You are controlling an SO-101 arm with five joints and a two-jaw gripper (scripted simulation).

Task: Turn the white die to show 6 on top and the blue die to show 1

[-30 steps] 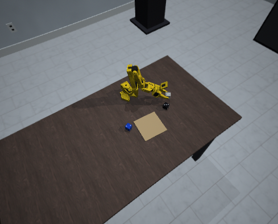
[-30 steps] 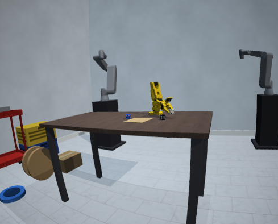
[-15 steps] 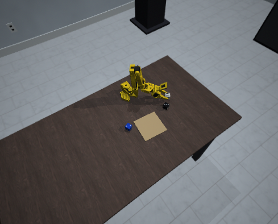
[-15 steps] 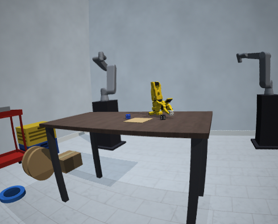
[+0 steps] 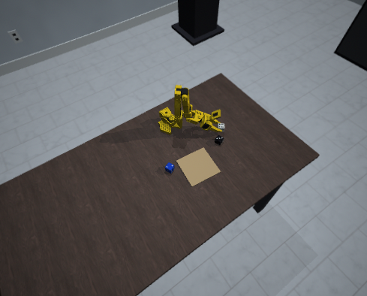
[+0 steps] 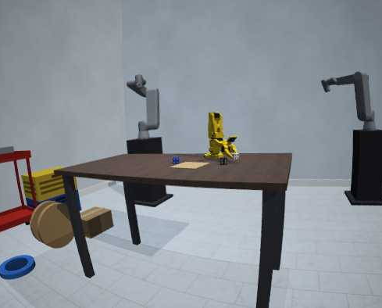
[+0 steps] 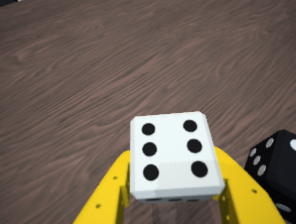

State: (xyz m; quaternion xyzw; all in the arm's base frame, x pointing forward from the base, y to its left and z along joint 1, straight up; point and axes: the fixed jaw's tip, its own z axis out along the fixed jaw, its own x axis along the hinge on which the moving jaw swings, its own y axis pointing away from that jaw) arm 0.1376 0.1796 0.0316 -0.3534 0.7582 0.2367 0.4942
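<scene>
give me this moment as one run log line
tool shut on white die, six facing wrist view | black die beside it | blue die off mat

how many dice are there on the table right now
3: the white die in the gripper, the black die just beside it, the blue die next to the mat.

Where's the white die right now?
The white die is clamped in the gripper, six facing the wrist camera, just beside the black die and off the mat.
</scene>
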